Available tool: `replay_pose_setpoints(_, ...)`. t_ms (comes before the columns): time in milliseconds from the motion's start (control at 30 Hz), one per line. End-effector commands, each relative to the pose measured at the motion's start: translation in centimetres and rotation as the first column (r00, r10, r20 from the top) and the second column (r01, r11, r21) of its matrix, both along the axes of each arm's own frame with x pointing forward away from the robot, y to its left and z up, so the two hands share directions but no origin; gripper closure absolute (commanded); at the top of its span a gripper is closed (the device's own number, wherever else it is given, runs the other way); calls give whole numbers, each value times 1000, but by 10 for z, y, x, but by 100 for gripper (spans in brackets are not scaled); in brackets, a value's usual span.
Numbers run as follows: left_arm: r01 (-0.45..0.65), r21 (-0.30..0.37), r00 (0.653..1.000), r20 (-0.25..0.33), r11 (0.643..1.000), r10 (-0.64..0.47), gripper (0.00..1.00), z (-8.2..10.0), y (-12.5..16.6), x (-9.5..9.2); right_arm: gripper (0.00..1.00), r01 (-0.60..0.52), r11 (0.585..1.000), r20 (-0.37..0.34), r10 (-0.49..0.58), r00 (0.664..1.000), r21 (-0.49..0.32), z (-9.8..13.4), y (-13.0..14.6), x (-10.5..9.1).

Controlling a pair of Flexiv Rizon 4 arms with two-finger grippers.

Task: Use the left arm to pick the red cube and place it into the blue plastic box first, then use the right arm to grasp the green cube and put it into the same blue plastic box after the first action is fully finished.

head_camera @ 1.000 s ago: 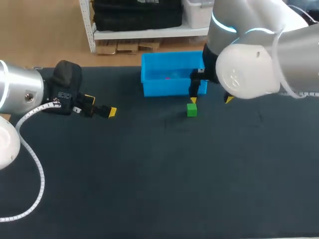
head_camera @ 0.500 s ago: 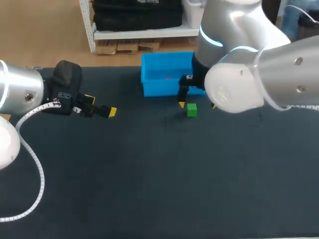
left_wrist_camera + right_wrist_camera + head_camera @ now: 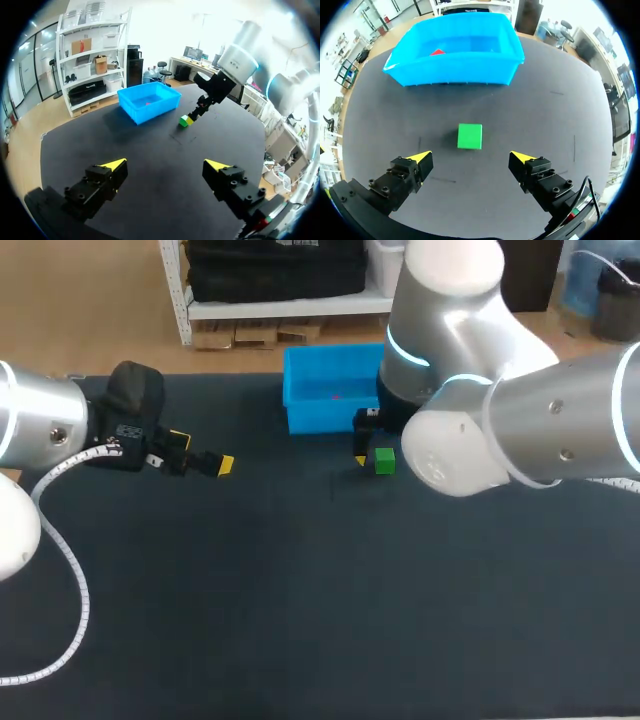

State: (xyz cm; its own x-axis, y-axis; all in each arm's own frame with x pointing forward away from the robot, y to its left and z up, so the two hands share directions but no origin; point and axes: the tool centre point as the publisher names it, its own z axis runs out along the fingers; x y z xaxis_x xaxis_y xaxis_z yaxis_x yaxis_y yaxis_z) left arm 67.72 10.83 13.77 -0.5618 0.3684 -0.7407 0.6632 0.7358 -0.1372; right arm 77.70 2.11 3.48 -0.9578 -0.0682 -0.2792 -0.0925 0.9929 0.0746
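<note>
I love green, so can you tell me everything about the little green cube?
The green cube is a small, plain, bright green block with flat faces and sharp edges. It sits flat on the dark table, in front of the blue box but apart from it. The right gripper hangs open close by, its yellow tips wide on either side. Only the table touches the cube.

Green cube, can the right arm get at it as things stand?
Probably yes. The right pincer hangs open with the green cube just ahead of its gap and nothing between them. The blue box stands apart, farther off.
</note>
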Motion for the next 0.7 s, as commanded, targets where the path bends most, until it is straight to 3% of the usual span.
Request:
replay_pose_setpoints(33,5,-9,1000,5,1000,-5,0,-1,2,0,0,2,1000,7,-2,1000,-11,-8,6,10)
replay_pose_setpoints(333,5,-9,1000,5,1000,-5,0,-1,2,0,0,-17,999,12,17,1000,-41,-18,12,29)
replay_pose_setpoints(700,5,-9,1000,5,1000,-5,0,-1,2,0,0,-21,998,12,21,1000,-63,-24,2,38)
